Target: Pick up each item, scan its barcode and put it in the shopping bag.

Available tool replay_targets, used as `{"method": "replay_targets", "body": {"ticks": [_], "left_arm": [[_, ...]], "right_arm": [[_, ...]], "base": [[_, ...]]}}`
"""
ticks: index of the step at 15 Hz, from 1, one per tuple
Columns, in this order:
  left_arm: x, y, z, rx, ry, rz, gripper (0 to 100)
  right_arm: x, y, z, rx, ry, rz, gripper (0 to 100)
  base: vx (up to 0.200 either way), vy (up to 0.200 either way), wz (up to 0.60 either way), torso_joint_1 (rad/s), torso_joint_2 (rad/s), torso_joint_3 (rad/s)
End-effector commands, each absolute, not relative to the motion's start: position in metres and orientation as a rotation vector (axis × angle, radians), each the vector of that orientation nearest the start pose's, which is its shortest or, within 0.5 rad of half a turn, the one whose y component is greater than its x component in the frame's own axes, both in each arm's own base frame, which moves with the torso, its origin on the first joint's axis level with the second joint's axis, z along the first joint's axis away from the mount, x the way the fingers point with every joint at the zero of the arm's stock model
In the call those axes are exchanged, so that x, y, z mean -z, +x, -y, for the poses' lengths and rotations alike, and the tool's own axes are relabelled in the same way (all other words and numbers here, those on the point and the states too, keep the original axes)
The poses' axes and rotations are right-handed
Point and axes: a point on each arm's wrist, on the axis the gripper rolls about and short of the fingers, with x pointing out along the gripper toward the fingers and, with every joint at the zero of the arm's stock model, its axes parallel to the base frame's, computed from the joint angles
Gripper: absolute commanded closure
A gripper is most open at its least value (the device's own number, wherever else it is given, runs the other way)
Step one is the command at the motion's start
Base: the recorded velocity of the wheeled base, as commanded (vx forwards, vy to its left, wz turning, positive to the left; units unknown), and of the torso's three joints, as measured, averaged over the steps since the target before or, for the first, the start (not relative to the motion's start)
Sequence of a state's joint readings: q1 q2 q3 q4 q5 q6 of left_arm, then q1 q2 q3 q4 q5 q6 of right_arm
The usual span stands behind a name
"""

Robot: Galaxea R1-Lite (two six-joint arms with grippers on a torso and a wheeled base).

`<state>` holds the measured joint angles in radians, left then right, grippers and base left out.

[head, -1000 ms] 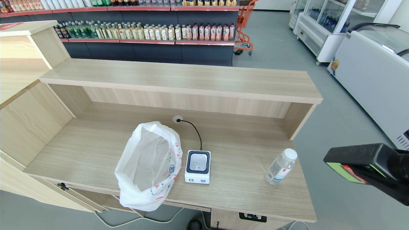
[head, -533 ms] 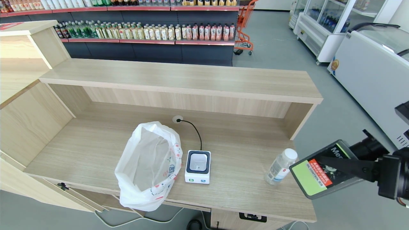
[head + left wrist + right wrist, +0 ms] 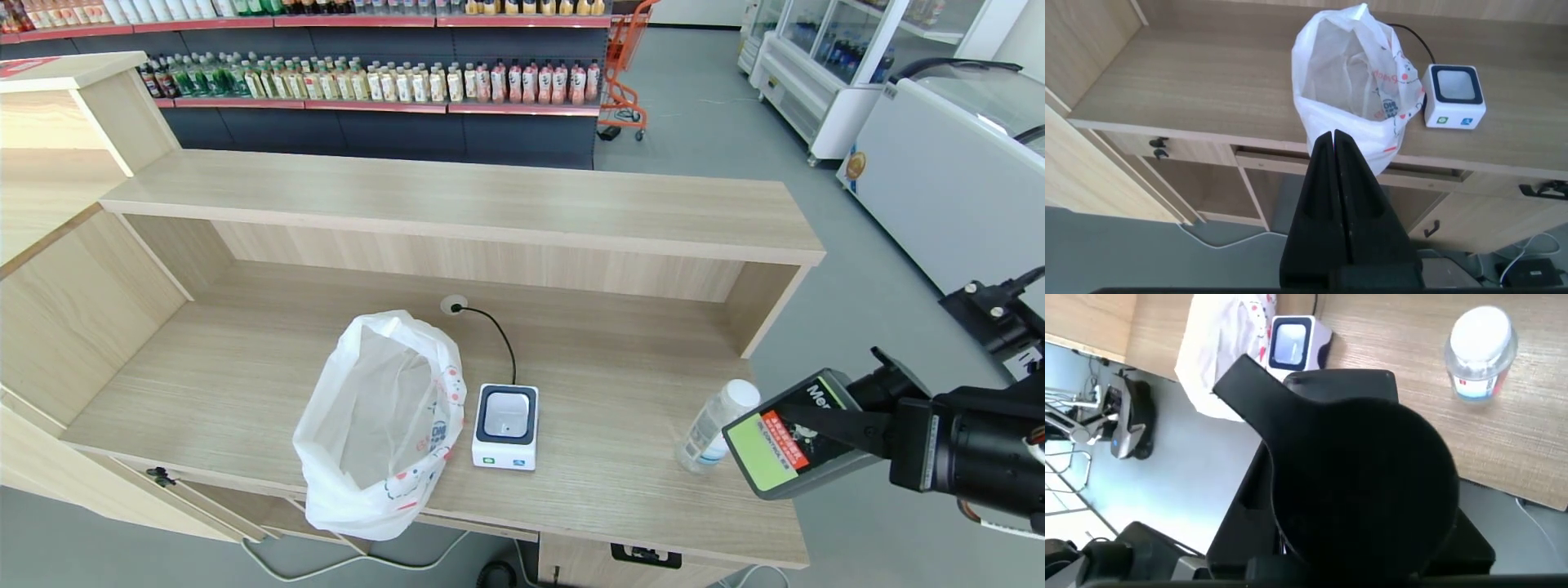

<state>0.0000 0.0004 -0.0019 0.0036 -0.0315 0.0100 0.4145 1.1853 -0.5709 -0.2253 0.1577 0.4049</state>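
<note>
Scan step in hand. Right gripper [image 3: 816, 429] is clamped on a black, green-labelled item [image 3: 755, 453] at the counter's [image 3: 612, 474] right end, near the water bottle [image 3: 717, 425]. Next move: carry it over the scanner [image 3: 506, 425] beside the shopping bag [image 3: 380, 425], barcode towards the window; I can't tell which face has it. Left gripper [image 3: 1333, 188] is pinched empty.
</note>
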Motion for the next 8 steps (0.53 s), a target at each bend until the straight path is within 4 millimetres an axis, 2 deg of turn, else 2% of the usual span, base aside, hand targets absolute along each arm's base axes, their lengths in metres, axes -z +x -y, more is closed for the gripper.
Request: {"method": "replay_targets", "body": {"ticks": [1, 3, 8], "left_arm": [[-0.075, -0.023, 0.001, 0.032, 0.011, -0.003, 100], [-0.076, -0.023, 0.001, 0.031, 0.009, -0.001, 100], [-0.076, -0.023, 0.001, 0.031, 0.009, -0.003, 100]], "right_arm": [[-0.196, 0.153, -0.07, -0.469, 0.337, -0.514, 100], [-0.196, 0.154, -0.071, -0.469, 0.338, -0.518, 100], [-0.193, 0.167, -0.076, -0.472, 0.336, -0.503, 100]], "base": [[0.0, 0.0, 0.0, 0.0, 0.0, 0.0], [0.0, 0.0, 0.0, 0.0, 0.0, 0.0], [0.0, 0.2, 0.0, 0.001, 0.0, 0.004]]}}
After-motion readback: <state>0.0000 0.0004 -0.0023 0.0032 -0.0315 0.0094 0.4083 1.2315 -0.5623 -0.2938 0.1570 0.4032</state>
